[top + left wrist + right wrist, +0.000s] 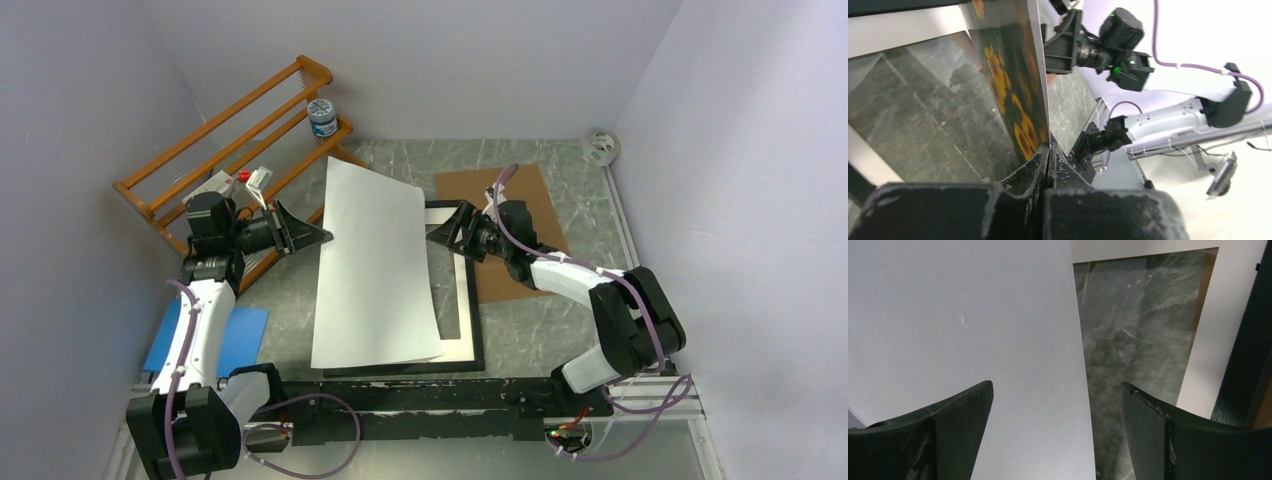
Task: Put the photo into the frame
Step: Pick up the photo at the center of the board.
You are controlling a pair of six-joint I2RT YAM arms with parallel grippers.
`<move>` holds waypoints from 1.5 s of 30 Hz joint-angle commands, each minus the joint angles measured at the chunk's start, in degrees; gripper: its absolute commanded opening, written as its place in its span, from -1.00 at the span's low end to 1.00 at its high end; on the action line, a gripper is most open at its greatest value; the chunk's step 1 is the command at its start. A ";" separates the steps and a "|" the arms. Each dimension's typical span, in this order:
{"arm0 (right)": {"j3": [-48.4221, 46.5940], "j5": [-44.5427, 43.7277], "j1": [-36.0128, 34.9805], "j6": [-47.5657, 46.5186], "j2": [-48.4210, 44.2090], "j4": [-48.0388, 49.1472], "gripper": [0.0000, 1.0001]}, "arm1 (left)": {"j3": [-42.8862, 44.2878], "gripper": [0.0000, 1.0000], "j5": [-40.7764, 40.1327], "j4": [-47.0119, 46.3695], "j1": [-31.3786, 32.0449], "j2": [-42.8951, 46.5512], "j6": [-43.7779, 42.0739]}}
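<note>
The left hand [322, 237] is pinching the left edge of the photo [375, 265], its two fingers pressed fully together on the sheet. In the left wrist view the closed fingertips [1040, 157] are gripping the paper's edge, and the sunflower side of the photo [1015, 107] is facing the table below while the plain white back is facing up. The photo is leaning at a tilt over the left part of the frame [471, 330], covering that side of it. The frame is lying flat on the table [555, 335], with a white mat [462, 305] showing inside its black border.

The right hand [437, 236] is hovering just beside the photo's right edge with its fingers spread wide and nothing between them. In the right wrist view, the open hand [1057, 386] is pointing at the white back of the photo [963, 310], and the black rail of the frame [1248, 360] is running along the right side.

A brown cardboard sheet [525, 195] is lying under the right arm, an orange rack [235, 140] is standing in the far left corner, and a blue sheet [235, 340] is lying near the left arm's base.
</note>
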State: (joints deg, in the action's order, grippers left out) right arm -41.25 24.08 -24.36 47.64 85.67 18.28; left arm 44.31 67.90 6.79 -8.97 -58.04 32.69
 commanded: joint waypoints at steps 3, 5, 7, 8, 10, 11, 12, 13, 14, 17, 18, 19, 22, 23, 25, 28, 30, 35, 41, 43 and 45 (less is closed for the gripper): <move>4.61 4.31 0.37 6.98 0.72 23.13 0.98 | 3.04 -0.95 10.74 -10.78 -0.21 -0.07 8.05; 6.05 6.13 0.37 9.17 1.98 29.65 0.98 | 5.08 -0.95 11.01 -10.50 -0.15 -0.43 10.00; 7.06 6.89 0.39 10.97 3.11 33.98 0.98 | 6.68 -0.95 10.58 -11.85 0.00 -0.70 13.04; 7.61 6.34 0.41 12.03 3.51 35.04 0.98 | 7.53 -0.95 9.97 -12.10 -0.03 -0.86 14.49; 8.21 5.73 0.52 14.12 4.44 36.24 0.98 | 8.95 -0.95 8.07 -13.02 0.08 -1.58 18.00; 8.20 5.81 0.60 14.82 4.87 36.73 0.98 | 9.29 -0.95 7.15 -14.48 0.05 -2.28 20.48; 7.98 6.26 0.61 15.41 5.16 37.08 0.98 | 9.33 -0.95 6.80 -17.19 0.09 -3.06 23.97; 7.81 6.67 0.61 15.96 5.41 37.49 0.98 | 9.10 -0.95 6.69 -20.79 0.07 -3.86 27.69; 7.61 6.99 0.58 16.75 5.63 38.02 0.98 | 8.77 -0.95 6.40 -24.15 0.05 -4.56 31.75; 6.97 8.51 0.59 21.46 6.27 41.74 0.98 | 8.29 -0.95 4.75 -34.24 0.09 -5.68 42.87; 6.49 9.07 0.48 23.19 6.53 42.39 0.98 | 8.48 -0.95 4.13 -36.52 0.09 -6.02 45.05; 5.79 9.81 0.52 25.01 7.15 42.52 0.98 | 8.82 -0.95 3.68 -37.71 0.17 -6.29 46.65; 5.17 10.85 -0.02 31.83 8.63 45.82 0.98 | 10.95 -0.95 2.70 -39.27 0.11 -7.44 50.08; 5.01 11.15 -0.20 33.86 9.21 47.08 0.98 | 11.64 -0.95 2.31 -40.06 0.15 -7.69 51.44; 4.50 11.23 -0.86 36.28 9.95 47.99 0.98 | 12.69 -0.95 1.15 -42.37 0.19 -8.16 54.96; 3.63 10.32 -2.27 37.52 10.22 47.93 0.98 | 13.53 -0.95 -0.69 -49.71 0.42 -9.09 62.48; 2.51 9.57 -3.24 37.53 10.49 46.50 0.98 | 14.18 -0.95 -1.96 -53.88 0.49 -9.87 67.10; -0.44 5.89 -5.38 41.54 13.12 52.60 0.98 | 17.28 -0.95 -3.92 -50.79 0.70 -10.07 69.76; -4.36 -0.65 -4.25 37.12 13.33 52.96 0.98 | 20.28 -0.95 -5.74 -46.45 0.79 -8.57 71.81; -5.77 -2.01 -3.71 36.57 14.17 55.25 0.98 | 20.41 -0.95 -6.34 -46.87 0.80 -8.33 73.53; -8.21 -1.71 -3.29 36.76 15.45 57.17 0.98 | 20.16 -0.95 -6.98 -48.25 0.84 -8.24 75.39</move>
State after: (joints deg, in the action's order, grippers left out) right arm -44.36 25.76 -28.53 86.28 99.59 67.05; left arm 62.52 63.11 -39.38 -8.40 -68.10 103.57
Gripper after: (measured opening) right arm 0.989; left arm 0.032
